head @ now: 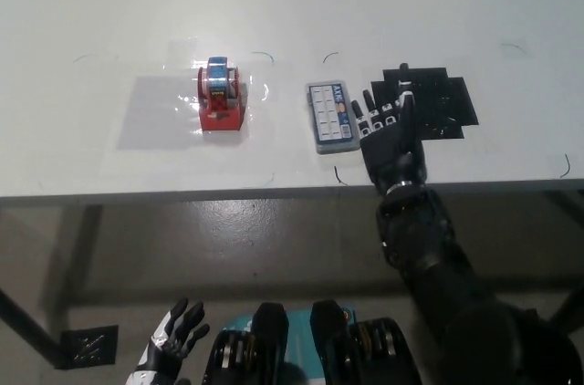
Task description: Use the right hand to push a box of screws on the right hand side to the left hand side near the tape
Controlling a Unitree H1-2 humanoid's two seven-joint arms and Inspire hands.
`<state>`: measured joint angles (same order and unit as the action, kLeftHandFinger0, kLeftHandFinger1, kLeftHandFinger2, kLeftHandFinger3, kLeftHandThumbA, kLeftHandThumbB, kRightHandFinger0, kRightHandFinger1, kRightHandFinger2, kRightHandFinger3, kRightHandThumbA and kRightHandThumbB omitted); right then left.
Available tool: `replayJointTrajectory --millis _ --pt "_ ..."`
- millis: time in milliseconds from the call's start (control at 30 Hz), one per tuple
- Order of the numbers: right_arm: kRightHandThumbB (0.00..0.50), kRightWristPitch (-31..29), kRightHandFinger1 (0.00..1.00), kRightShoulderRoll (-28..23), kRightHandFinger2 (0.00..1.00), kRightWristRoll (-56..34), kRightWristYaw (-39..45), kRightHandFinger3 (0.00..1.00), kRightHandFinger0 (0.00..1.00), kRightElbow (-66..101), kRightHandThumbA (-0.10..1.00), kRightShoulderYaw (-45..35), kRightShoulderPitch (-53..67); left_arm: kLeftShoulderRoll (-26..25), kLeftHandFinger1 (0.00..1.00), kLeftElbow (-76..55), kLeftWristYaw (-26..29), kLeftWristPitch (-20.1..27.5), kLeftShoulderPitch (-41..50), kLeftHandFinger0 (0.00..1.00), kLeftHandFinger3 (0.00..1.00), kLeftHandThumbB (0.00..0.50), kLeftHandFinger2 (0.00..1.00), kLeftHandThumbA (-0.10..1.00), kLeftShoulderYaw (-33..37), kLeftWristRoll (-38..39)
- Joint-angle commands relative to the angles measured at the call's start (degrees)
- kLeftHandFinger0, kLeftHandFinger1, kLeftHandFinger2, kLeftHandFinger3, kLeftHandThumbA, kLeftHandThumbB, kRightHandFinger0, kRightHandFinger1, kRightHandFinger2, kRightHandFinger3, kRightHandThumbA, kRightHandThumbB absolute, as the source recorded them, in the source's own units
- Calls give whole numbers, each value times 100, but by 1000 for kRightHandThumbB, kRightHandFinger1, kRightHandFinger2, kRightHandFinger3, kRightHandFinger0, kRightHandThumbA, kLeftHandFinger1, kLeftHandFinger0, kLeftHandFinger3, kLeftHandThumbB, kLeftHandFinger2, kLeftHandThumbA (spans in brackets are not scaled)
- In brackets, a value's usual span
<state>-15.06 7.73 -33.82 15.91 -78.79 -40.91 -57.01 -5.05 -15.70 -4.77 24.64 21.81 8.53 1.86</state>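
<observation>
The right hand [388, 134] is showing a black shell with small white marks on the backs of its fingers [369, 109]. Behind it the black arm [429, 248] is widening in rounded, glossy segments with a narrower ring at the wrist. The left hand [173, 348] is looking white on its body, with dark fingers [187, 317] and dark gaps between them.
</observation>
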Motion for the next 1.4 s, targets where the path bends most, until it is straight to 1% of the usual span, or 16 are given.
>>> replayJointTrajectory --millis 0,67,100,167,300,400,433,533,600,667,767,933,1000,1067,1200,1367 --pt "381 38 1000 299 1000 -319 -149 1000 1000 -38 1000 -115 76 6 1000 -178 -82 229 16 1000 1000 97 1000 808 20 61" --pt "384 18 1000 390 1000 -461 -206 1000 1000 -29 1000 -241 50 -3 1000 -193 -73 229 3 1000 1000 106 1000 809 -13 38" --pt "367 37 1000 420 1000 -534 -229 1000 1000 -30 1000 -308 34 3 1000 -199 -58 229 -7 1000 1000 100 1000 822 -29 -6" --pt "356 4 1000 501 1000 -610 -301 1000 1000 -40 1000 -395 34 10 1000 -230 -49 229 12 1000 1000 94 1000 836 -37 -31" --pt "368 -168 1000 641 1000 -550 -401 1000 1000 -57 1000 -327 45 5 1000 -269 -51 229 -18 1000 1000 95 1000 834 -50 -2" --pt "365 -204 1000 698 1000 -574 -421 1000 1000 -64 1000 -306 60 -19 1000 -266 -72 229 -24 1000 1000 93 1000 816 -31 76" --pt "334 -198 1000 740 1000 -596 -442 1000 1000 -65 1000 -312 62 -48 1000 -271 -124 229 -39 1000 1000 84 1000 787 -22 193" --pt "322 -126 1000 815 1000 -756 -527 1000 1000 -68 1000 -434 33 -32 1000 -307 -83 229 -24 1000 1000 98 1000 805 -51 137" --pt "321 -113 1000 879 1000 -893 -694 1000 1000 -75 1000 -559 -11 -18 1000 -318 -83 229 -20 1000 1000 98 1000 827 -68 105" --pt "346 -117 1000 931 1000 -1030 -839 1000 1000 -91 1000 -691 -62 -15 1000 -320 -87 229 -14 1000 1000 98 1000 828 -68 137" --pt "346 -121 1000 984 1000 -1189 -937 1000 1000 -96 1000 -872 -117 -7 1000 -333 -102 229 -20 1000 1000 108 1000 806 -50 216" --pt "288 -117 1000 1049 1000 -1452 -1131 1000 1000 -92 1000 -1192 -221 27 1000 -382 -25 229 7 1000 1000 102 1000 838 -127 10" --pt "281 -107 1000 1062 1000 -1481 -1146 1000 1000 -93 1000 -1246 -237 23 1000 -396 -38 229 7 1000 1000 103 1000 840 -128 22" --pt "262 -116 1000 1090 1000 -1517 -1216 1000 1000 -98 1000 -1299 -256 23 1000 -404 -40 229 10 1000 1000 104 1000 858 -136 5" --pt "249 -156 1000 1143 1000 -1502 -1325 1000 1000 -137 1000 -1261 -275 27 1000 -412 -27 229 -18 1000 1000 105 1000 876 -189 -76" --pt "240 -120 1000 1161 1000 -1553 -1364 1000 1000 -149 1000 -1258 -258 45 1000 -393 -76 229 -79 1000 1000 89 1000 862 -147 -20"
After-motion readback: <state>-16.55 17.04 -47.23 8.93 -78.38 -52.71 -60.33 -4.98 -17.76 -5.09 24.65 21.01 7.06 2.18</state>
